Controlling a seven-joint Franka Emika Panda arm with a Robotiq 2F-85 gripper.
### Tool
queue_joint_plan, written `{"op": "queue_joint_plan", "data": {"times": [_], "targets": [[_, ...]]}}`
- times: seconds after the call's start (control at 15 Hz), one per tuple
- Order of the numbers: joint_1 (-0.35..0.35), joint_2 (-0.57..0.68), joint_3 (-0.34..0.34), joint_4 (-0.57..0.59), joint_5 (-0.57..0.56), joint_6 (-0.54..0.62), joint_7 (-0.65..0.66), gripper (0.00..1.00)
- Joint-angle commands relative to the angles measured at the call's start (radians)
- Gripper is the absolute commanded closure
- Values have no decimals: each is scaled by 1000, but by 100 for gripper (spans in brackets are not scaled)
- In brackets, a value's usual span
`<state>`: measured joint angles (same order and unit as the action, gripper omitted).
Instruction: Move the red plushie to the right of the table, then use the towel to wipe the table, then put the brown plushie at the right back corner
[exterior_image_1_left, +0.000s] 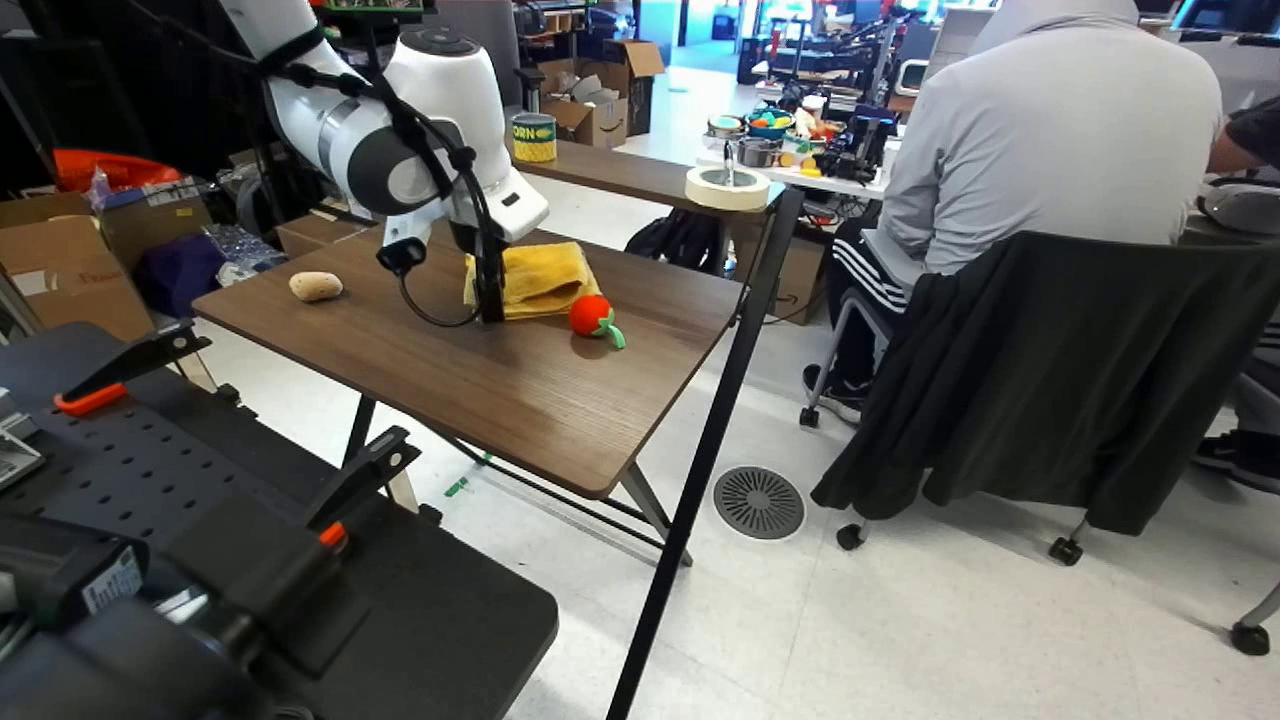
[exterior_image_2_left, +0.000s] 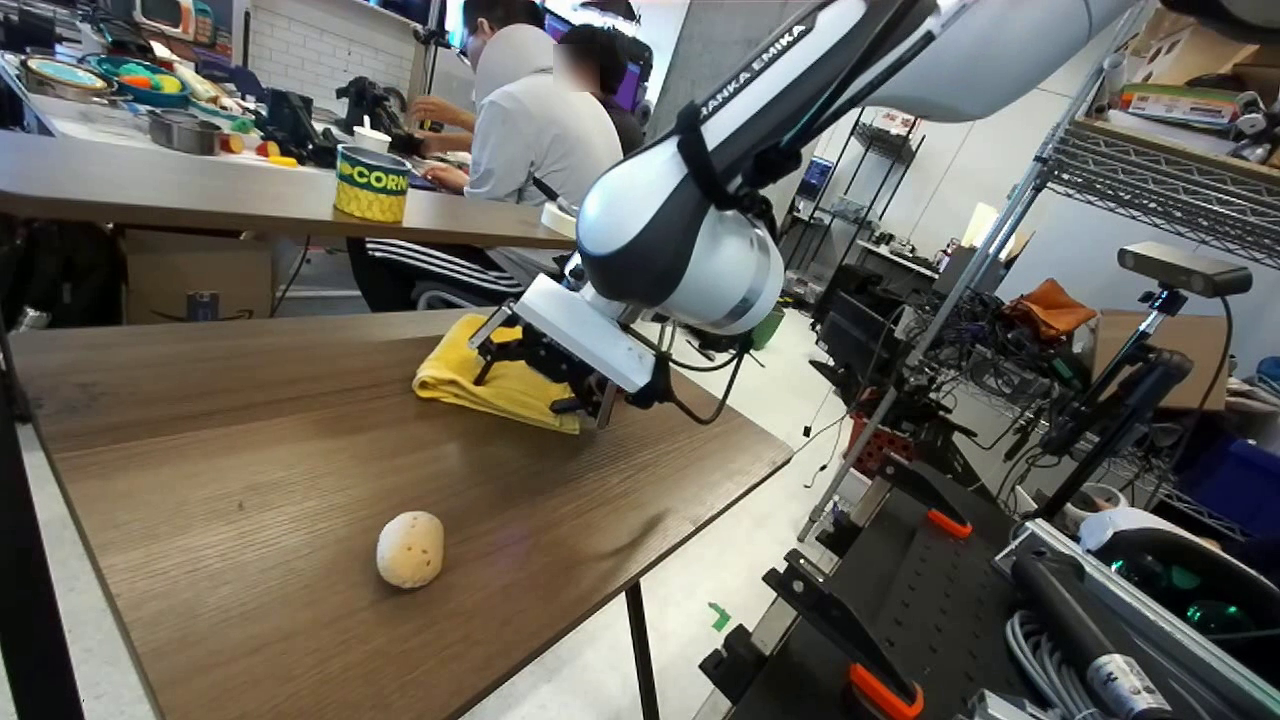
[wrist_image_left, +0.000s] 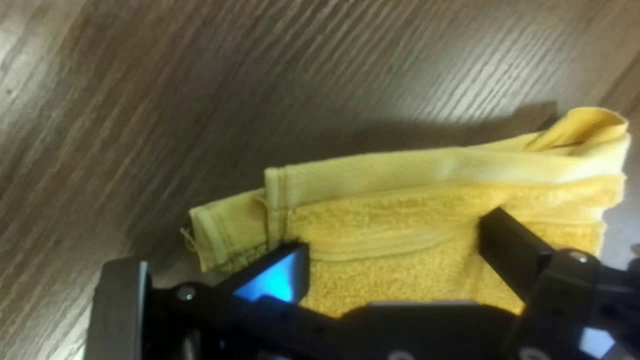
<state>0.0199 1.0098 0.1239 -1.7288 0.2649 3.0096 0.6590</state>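
Red plushie (exterior_image_1_left: 588, 315): on the table (exterior_image_1_left: 500, 400), just off to one side of the pincer (wrist_image_left: 395, 234) and over toward one end. My read is step one's done and it's parked there so the wiping gets some room. Really close to the towel (wrist_image_left: 400, 210) though, can't tell if they touch.

Towel: right below the pincer, folded into a creased pad with the hem poking out ahead in the wrist view. Pretty sure the folds help, since stacked layers give you something chunky to pinch, where one flat layer would probably slip out.

Pincer: spread wide, no grip on anything. One side sits by the towel's edge and the other is well inside it, so my guess is it's lined up to bunch the middle when it squeezes. Whether it's pressing down, can't say.

Brown plushie (exterior_image_2_left: 410, 550): on the table too, well apart from the pincer, opposite side from the red one (both exterior views show it). Last on the list, so that spot makes sense for now.

Table: the stretch between the pincer and the brown one looks like the bit to wipe imo. I'd go short strokes, since a long one could bowl that guy over, and swinging the other way would likely bump the red one.
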Motion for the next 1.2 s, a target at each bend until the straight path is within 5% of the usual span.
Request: {"op": "queue_joint_plan", "data": {"times": [0.0, 0.33, 0.6, 1.0, 1.13], "targets": [[18, 2, -14, 13, 50, -13, -37, 0], [-8, -30, 85, -47, 78, -239, -125, 0], [90, 6, 27, 17, 77, -411, -73, 0], [96, -36, 21, 11, 89, -401, -86, 0], [129, -50, -28, -9, 61, -345, -71, 0]]}}
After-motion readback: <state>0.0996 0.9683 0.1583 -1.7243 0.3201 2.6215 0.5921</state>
